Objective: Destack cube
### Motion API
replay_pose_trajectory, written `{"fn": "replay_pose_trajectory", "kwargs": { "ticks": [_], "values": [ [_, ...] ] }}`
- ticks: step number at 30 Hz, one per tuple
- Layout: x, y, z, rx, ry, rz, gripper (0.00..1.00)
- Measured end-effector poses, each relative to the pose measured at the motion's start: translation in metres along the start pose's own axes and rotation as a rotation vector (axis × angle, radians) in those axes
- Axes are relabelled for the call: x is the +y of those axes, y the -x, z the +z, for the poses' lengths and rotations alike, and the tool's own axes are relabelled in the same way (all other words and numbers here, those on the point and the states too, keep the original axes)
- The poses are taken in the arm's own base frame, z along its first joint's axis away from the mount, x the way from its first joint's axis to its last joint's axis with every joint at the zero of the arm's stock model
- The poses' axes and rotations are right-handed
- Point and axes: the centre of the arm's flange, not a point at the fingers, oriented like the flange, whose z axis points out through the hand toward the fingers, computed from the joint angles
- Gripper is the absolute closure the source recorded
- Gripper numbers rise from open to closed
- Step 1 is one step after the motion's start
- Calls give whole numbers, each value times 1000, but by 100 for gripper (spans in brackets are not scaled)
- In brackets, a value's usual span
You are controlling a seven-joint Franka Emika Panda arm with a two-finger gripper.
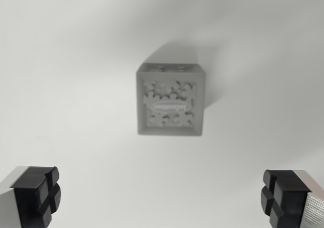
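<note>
A grey cube (170,100) with a gear pattern and an oval logo on its top face sits on a white surface, a little above the middle of the wrist view. Its image is slightly blurred. I cannot tell whether another cube lies beneath it. My gripper (161,195) is open, with one black-padded fingertip (36,193) at the wrist view's lower left and the other at the lower right. Nothing is between the fingers. The cube lies above the gap between them in the picture, apart from both.
The white surface (66,61) fills the whole view. A soft shadow (212,71) falls behind and to the right of the cube.
</note>
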Motion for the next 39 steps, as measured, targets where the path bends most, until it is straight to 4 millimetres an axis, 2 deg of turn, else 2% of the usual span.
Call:
{"fn": "replay_pose_trajectory", "kwargs": {
  "ticks": [20, 39],
  "values": [
    [0, 1, -84, -1, 0, -1, 0],
    [-1, 1, -139, -2, 0, -1, 0]
  ]
}}
